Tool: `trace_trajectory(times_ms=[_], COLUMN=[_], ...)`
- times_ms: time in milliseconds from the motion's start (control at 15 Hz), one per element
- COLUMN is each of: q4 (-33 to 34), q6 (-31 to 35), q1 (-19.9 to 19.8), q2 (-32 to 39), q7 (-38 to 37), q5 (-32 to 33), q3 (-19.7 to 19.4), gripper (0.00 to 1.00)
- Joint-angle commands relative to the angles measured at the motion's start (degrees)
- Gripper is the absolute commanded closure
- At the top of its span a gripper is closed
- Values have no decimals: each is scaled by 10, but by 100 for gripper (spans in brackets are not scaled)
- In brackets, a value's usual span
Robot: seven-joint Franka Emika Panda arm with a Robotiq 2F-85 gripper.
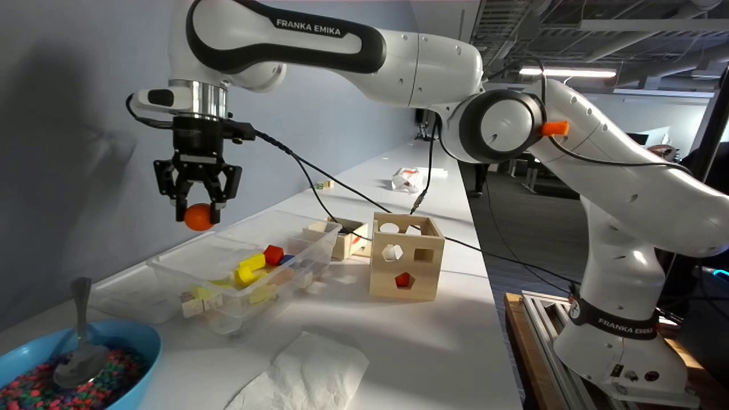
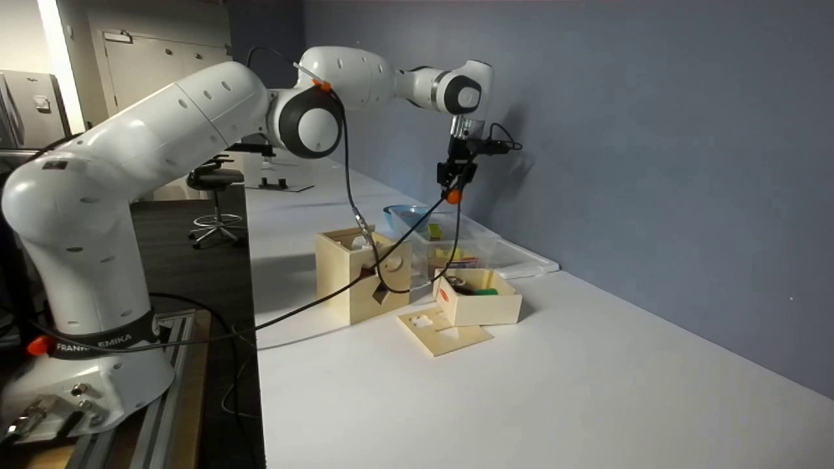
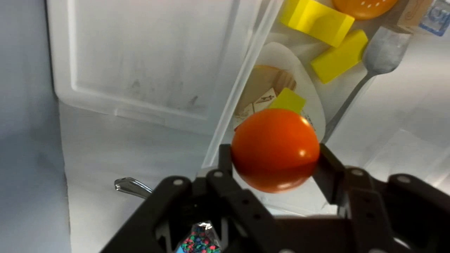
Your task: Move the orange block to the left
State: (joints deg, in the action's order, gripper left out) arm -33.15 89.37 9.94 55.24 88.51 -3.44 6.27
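Note:
A smooth, round orange piece, ball-like rather than square, shows in both exterior views [image 1: 198, 220] [image 2: 454, 196] and large in the wrist view [image 3: 276, 151]. My gripper [image 3: 275, 153] is shut on it, with one fingertip pressing each side. In an exterior view the gripper [image 1: 198, 213] points down and holds the piece in the air, higher than the clear plastic bin [image 1: 316, 250]. In the wrist view, the piece appears over the bin's contents and partly covers them. Its underside is hidden in the wrist view.
The bin holds yellow blocks [image 3: 318, 21], a metal utensil [image 3: 386, 49] and an orange dotted item [image 3: 365, 7]. A plastic lid [image 3: 140, 63] lies by the wall. Nearby are a wooden shape box [image 1: 405, 259], an open wooden box [image 2: 485, 307], a blue bowl [image 1: 149, 347] and a paper towel [image 1: 313, 370].

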Motion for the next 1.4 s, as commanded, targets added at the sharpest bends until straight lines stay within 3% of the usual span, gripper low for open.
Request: trace_trajectory(times_ms=[0, 67, 133, 267, 400, 600, 933, 1267, 1333], q4=[-34, -34, -35, -37, -42, -47, -73, -160, -80], q6=[-47, -60, -69, -75, -63, -7, 30, 91, 56], q1=[-12, -13, -13, -12, -12, -16, -29, -41, -41], q2=[-25, -25, -25, -28, -33, -44, -79, -138, -86], q7=[25, 26, 27, 28, 11, -83, -211, -341, -298], q5=[-14, -12, -10, -5, -3, -6, -2, -6, -1], q3=[15, 15, 15, 12, 7, -12, -39, -63, -54], gripper=[67, 32, 16, 3, 0, 0, 0, 0, 0])
